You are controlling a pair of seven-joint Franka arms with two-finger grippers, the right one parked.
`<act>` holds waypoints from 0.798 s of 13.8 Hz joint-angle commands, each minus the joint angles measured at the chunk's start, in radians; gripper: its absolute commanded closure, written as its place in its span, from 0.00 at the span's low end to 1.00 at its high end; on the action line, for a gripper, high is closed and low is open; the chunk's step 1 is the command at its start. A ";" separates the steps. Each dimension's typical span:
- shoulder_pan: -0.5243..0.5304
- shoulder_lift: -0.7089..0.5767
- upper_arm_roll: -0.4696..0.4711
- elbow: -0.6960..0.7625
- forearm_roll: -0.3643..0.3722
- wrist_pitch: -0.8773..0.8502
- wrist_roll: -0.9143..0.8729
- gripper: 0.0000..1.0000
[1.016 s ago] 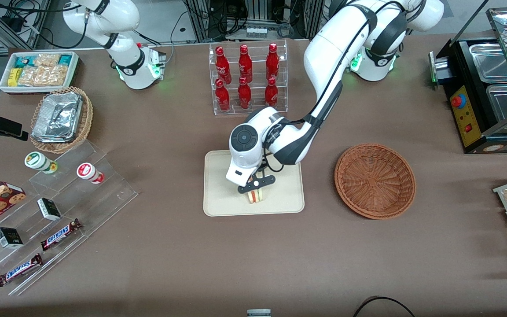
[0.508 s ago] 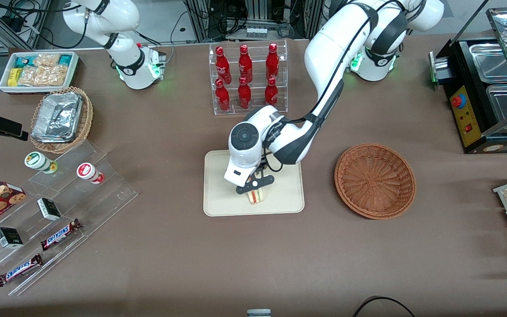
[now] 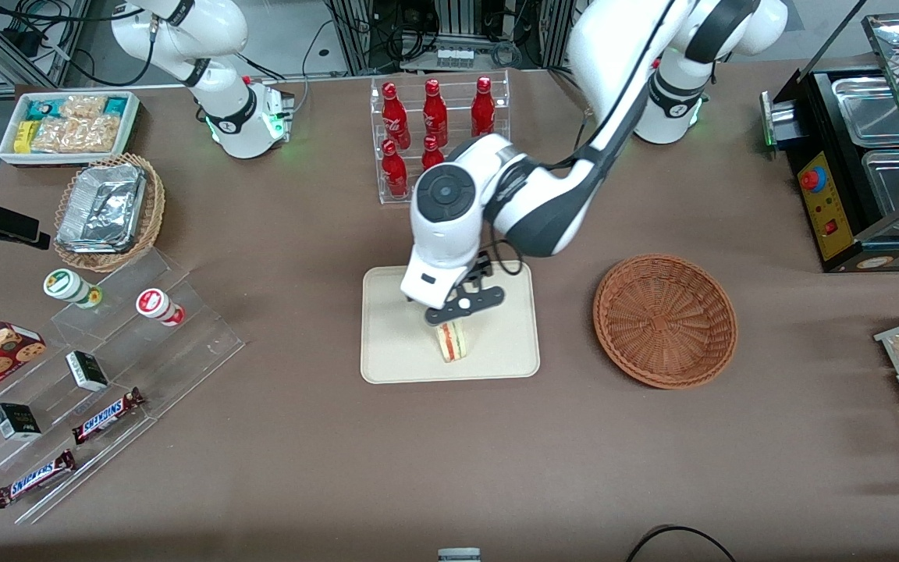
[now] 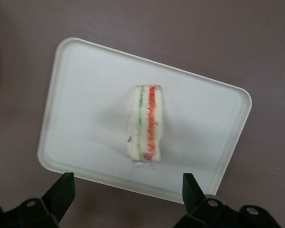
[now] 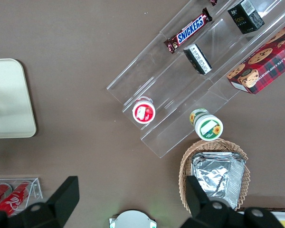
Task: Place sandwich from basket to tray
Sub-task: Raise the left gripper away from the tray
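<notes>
End effector (image 3: 459, 311) hangs over the cream tray (image 3: 387, 351), its two fingers (image 4: 61, 190) spread wide with nothing between them. The sandwich (image 3: 452, 341) stands on its edge on the tray, well below the fingers and apart from them, near the tray's middle and a little toward the edge that faces the front camera. By the look of it the placing is done and only the retreat is left.

What could go wrong is mostly a matter of the sandwich's stance. It balances on a narrow side, filling stripes up, so a finger brushing it would likely tip it flat or push it toward the low rim. A straight lift looks safest.

Going across the front view from the parked arm's end: the clear acrylic steps with candy bars (image 3: 106, 415) and small jars are well apart from the tray, with bare tabletop between. The rack of red bottles (image 3: 438, 140) stands farther from the camera than the tray, close to the arm's elbow, so a swing that way has the least room. The empty wicker basket (image 3: 664, 320) sits toward the working arm's end, with open tabletop around it.
</notes>
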 commanded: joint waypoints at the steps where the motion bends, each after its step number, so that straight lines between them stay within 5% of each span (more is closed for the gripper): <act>1: 0.037 -0.061 0.001 -0.028 0.005 -0.067 0.080 0.00; 11: 0.490 -0.418 -0.002 -0.341 -0.014 -0.210 0.802 0.00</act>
